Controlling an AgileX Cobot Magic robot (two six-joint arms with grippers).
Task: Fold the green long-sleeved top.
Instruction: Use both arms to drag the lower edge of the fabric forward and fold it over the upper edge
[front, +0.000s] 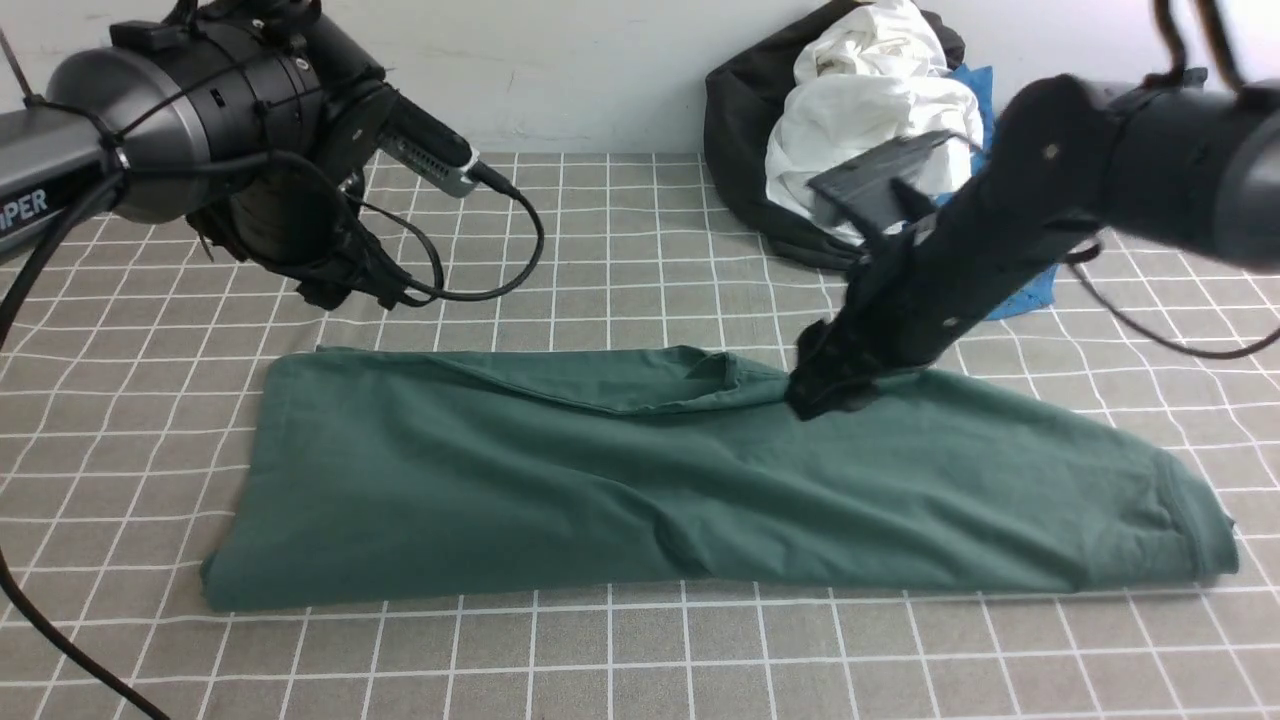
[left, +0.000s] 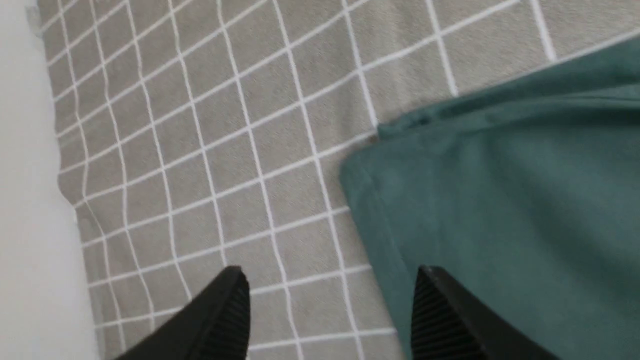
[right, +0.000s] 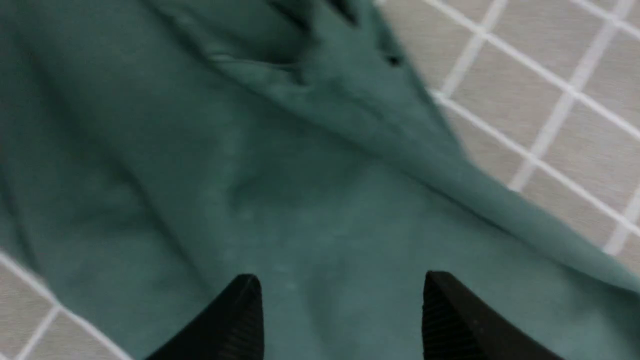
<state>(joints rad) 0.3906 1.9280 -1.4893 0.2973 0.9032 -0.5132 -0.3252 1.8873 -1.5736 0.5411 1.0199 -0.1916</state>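
Lying across the checked tabletop (front: 600, 250) as a long band, the green top (front: 640, 490) is looking already doubled lengthwise; its near edge is running fairly straight, while its far edge is bunching into a raised ridge near the middle. The right fingers (front: 830, 392) are hovering above the cloth near that far edge, just to the right of the ridge; in the right wrist view their ribbed pads (right: 235, 320) are standing spread apart over plain green cloth, gripping nothing. The left fingers (left: 220, 315) are hovering above the garment's far left corner, likewise parted and empty, one over the tabletop and the other over the hem. Judging by this, each arm is lining up on its own part of the far edge so the band can be taken at two points. A heap of white and dark laundry (front: 860, 110) is sitting well apart at the back.
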